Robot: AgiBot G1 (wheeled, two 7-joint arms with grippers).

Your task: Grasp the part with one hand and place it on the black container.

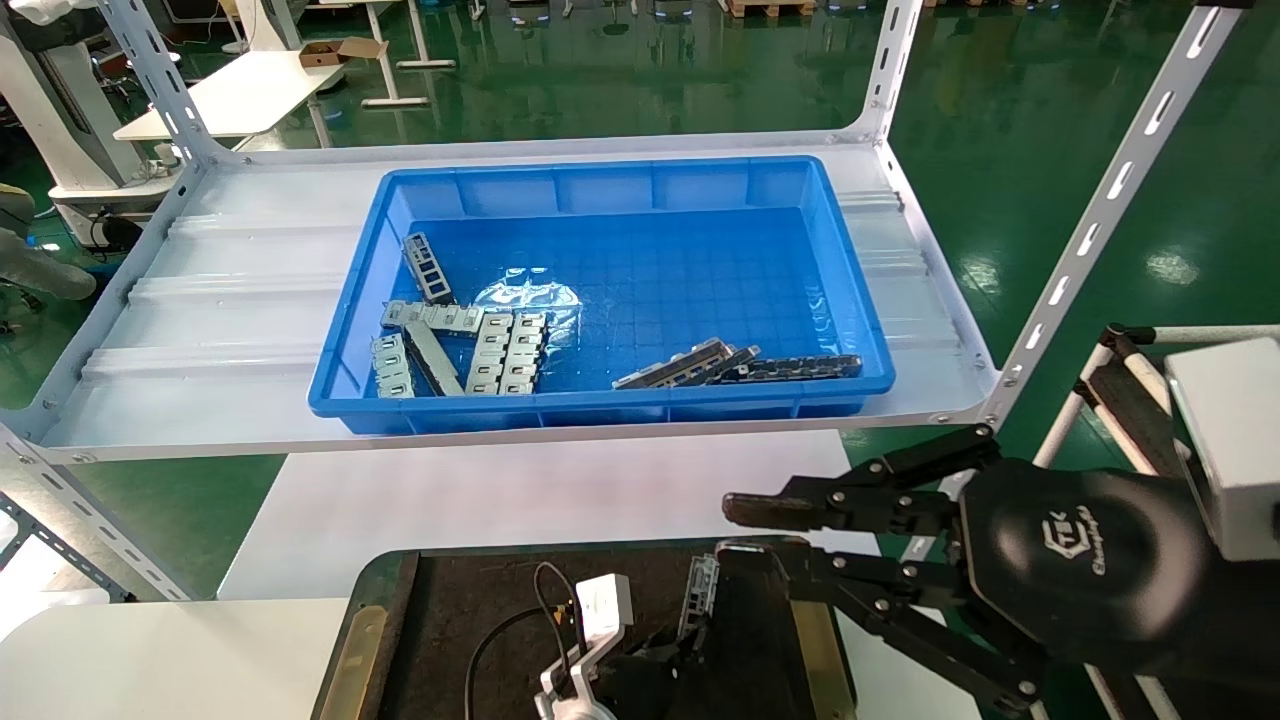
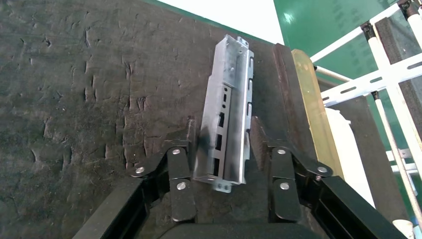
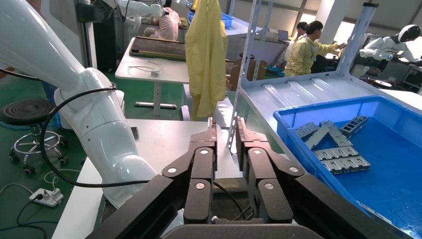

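Left claw [image 2: 222, 149] low over the black container [image 2: 89, 99], fingers [image 2: 177, 164] spread to either side of the part [image 2: 226, 114]. Metal channel lying flat on the dark matte surface between the two fingertips, long axis pointing away from the palm, near end just ahead of the knuckles; contact between pads and side walls not discernible, a narrow gap apparent on each side. Far end of the channel close to the brass-coloured edge strip [image 2: 311, 99] beyond the claw.

Right claw [image 1: 770, 530] held above the container's corner, beside the left arm, fingers slightly parted and empty.

Blue bin [image 1: 600, 180] on the shelf ahead, well apart, holding further slotted pieces [image 1: 505, 350].

Probable hazards: on withdrawal, a fingertip dragging along a raised wall and skewing or flipping the channel; a sideways nudge sliding it toward the edge strip and off onto the tabletop [image 1: 520, 500]; right claw close enough to clip the left wrist during retreat.
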